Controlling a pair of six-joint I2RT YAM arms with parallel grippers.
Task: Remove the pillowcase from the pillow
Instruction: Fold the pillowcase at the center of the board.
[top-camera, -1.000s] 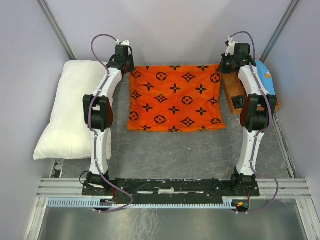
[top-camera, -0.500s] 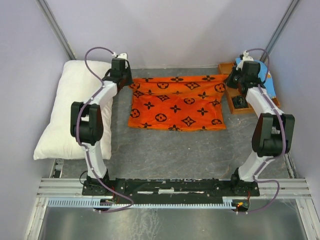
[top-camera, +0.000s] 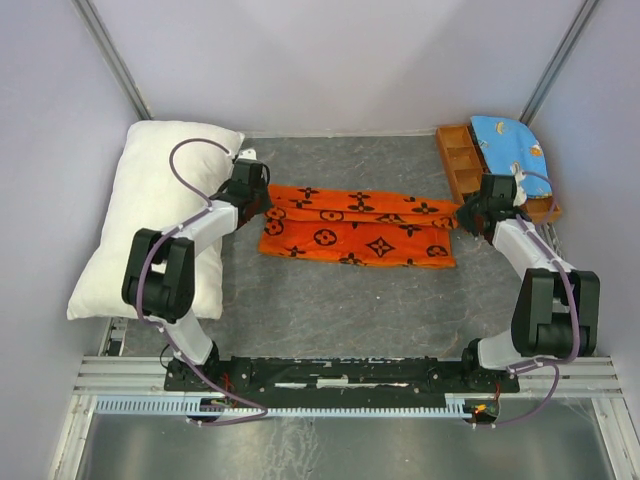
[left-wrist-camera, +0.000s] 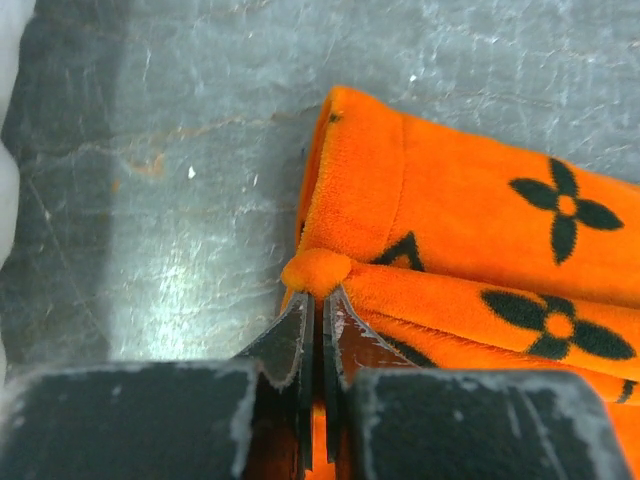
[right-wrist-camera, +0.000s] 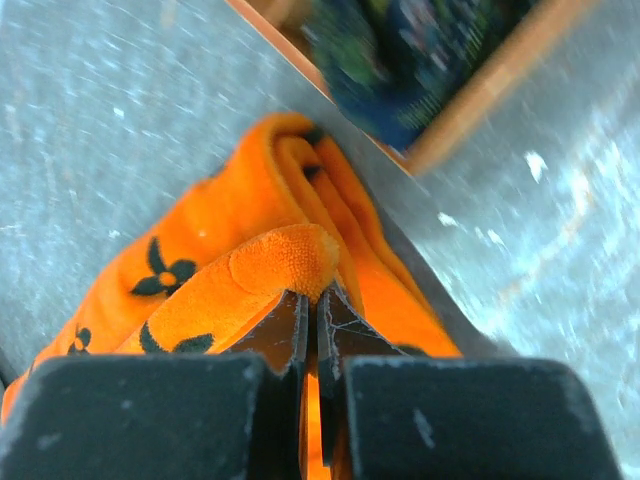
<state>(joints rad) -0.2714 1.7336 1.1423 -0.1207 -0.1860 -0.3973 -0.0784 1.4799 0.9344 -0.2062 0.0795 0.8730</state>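
Cloth is what both sets of fingers are biting. The left gripper (left-wrist-camera: 318, 305) is clamping a small orange nub at the left corner of the pillowcase (left-wrist-camera: 470, 230), jaws nearly touching. The right gripper (right-wrist-camera: 312, 305) is clamping the right corner the same way.

Between them the pillowcase is lying doubled over as a long orange band across the middle of the table (top-camera: 350, 300), with both arms reaching low toward it. The pillow (top-camera: 150, 215) is lying bare along the left wall, out of the case and, as far as I can tell, not touching it.

So I am judging the removal itself as done, and I am treating this step as laying the case down tidily. For that I am aiming to move both corners level and in step, with only light tension, so that neither nub slips out of its thin pinch. I am also minding the right side, because the wooden tray (top-camera: 455, 165) under the blue cloth (top-camera: 505, 140) is sitting just beside the right gripper. I am planning to let go only once the fabric is resting fully on the table.
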